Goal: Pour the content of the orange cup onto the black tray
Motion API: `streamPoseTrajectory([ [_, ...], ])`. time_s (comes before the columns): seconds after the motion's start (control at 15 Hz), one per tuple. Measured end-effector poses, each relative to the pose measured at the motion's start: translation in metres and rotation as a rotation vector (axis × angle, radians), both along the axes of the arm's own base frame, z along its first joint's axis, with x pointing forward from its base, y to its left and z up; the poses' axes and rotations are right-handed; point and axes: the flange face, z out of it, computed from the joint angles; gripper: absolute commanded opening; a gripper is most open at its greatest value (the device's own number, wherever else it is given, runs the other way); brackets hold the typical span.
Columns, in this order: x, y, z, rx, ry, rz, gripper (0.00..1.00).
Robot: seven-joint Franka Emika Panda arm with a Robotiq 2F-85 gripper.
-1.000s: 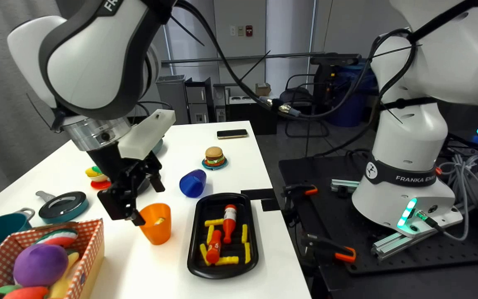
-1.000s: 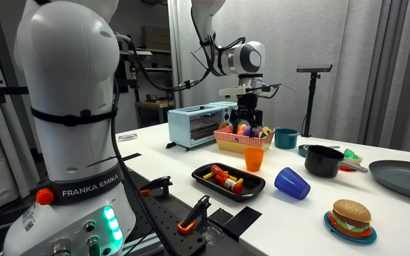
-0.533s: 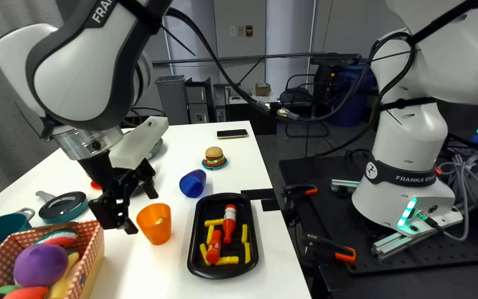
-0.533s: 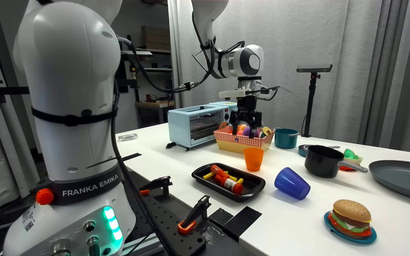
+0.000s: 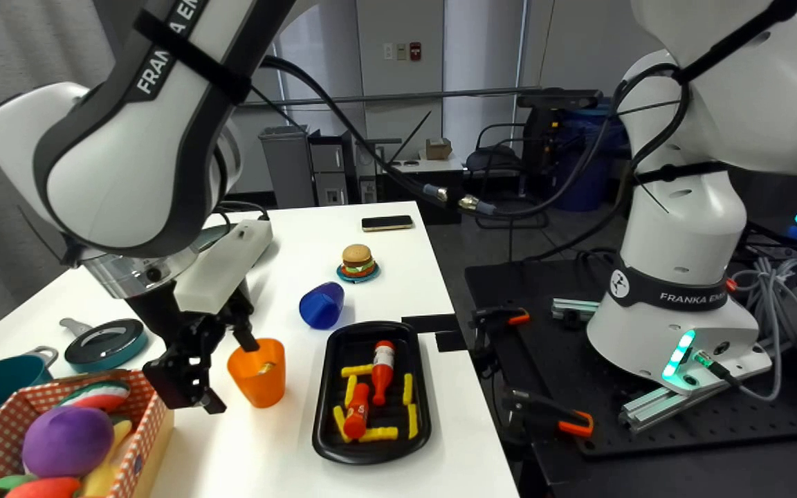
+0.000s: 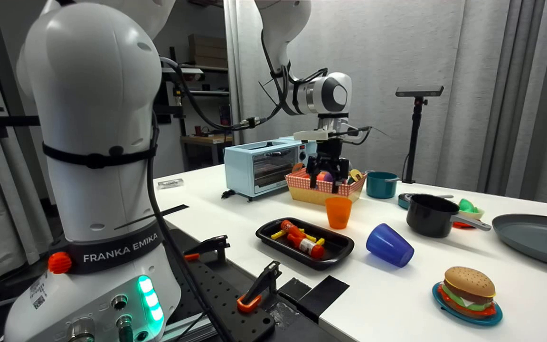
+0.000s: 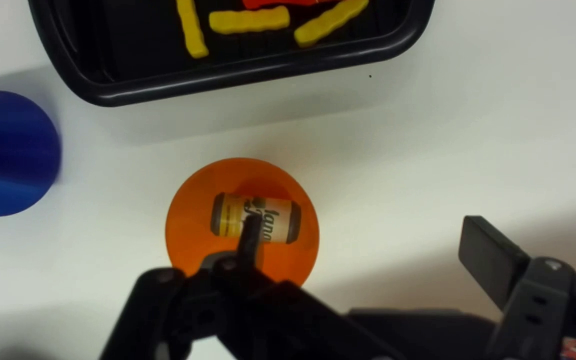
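Orange cup [image 5: 258,389] upright, left of tray [image 5: 353,346] in an exterior view, can [image 7: 274,212] inside; gripper [image 7: 363,235] spread, empty. Grasp, pour outstanding.

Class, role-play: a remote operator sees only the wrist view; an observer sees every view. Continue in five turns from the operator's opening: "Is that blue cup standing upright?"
Observer: No, in both exterior views the blue cup lies on its side.
Operator: What does my picture cut off inside the black tray?
Observer: Two red bottles lie there.
Operator: What comes beyond the blue cup, away from the orange cup?
Observer: A toy burger, in both exterior views.
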Motion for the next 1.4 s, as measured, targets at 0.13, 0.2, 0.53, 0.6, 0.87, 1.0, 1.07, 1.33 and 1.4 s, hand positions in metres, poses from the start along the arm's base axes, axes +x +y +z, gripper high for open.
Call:
streamPoseTrajectory([
  [0.13, 0.002, 0.000, -0.008, 0.000, 0.005, 0.000, 1.00],
  [0.2, 0.003, 0.000, -0.012, 0.001, 0.008, -0.001, 1.00],
  [0.53, 0.007, 0.001, -0.027, 0.005, 0.021, -0.007, 0.99],
  [0.6, 0.008, 0.002, -0.029, 0.005, 0.023, -0.007, 0.92],
  [0.87, 0.008, 0.005, -0.036, 0.004, 0.031, -0.008, 0.53],
  [1.0, 0.009, 0.007, -0.037, 0.003, 0.031, -0.008, 0.38],
  [1.07, 0.009, 0.009, -0.037, 0.002, 0.031, -0.008, 0.29],
  [1.33, 0.009, 0.014, -0.037, -0.001, 0.029, -0.012, 0.01],
  [1.4, 0.009, 0.014, -0.037, -0.002, 0.029, -0.015, 0.00],
])
